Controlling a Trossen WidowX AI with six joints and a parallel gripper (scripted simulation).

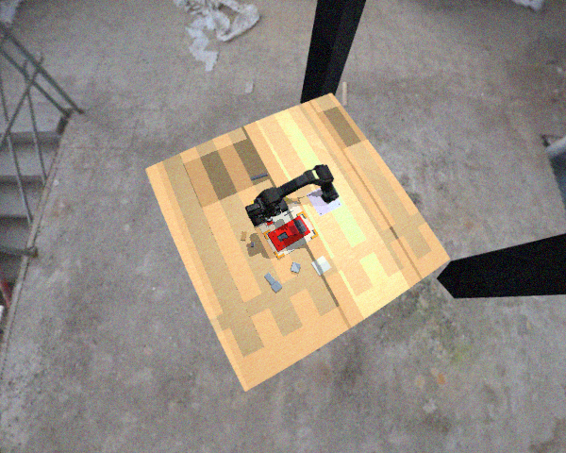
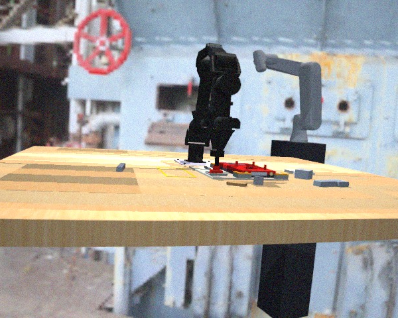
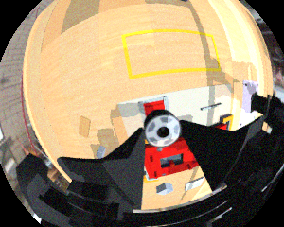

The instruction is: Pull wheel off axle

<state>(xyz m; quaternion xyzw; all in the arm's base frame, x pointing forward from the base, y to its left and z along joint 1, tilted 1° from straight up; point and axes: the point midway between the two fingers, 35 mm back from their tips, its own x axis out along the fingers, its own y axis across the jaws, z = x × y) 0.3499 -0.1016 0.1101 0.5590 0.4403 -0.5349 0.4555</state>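
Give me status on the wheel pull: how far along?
Done: the hand is shut on the small grey-and-white round wheel.
In hand: the wheel sits over the small red stand on the white sheet; whether it has cleared the upright axle cannot be told.
Left: carry it to the yellow-outlined rectangular marked area, which holds nothing, set it down, open and back off.

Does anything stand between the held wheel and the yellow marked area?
Only the small red stand does. The gripper is shut on the wheel, and the stand, part of the white sheet and then bare table lie between it and the marked area.
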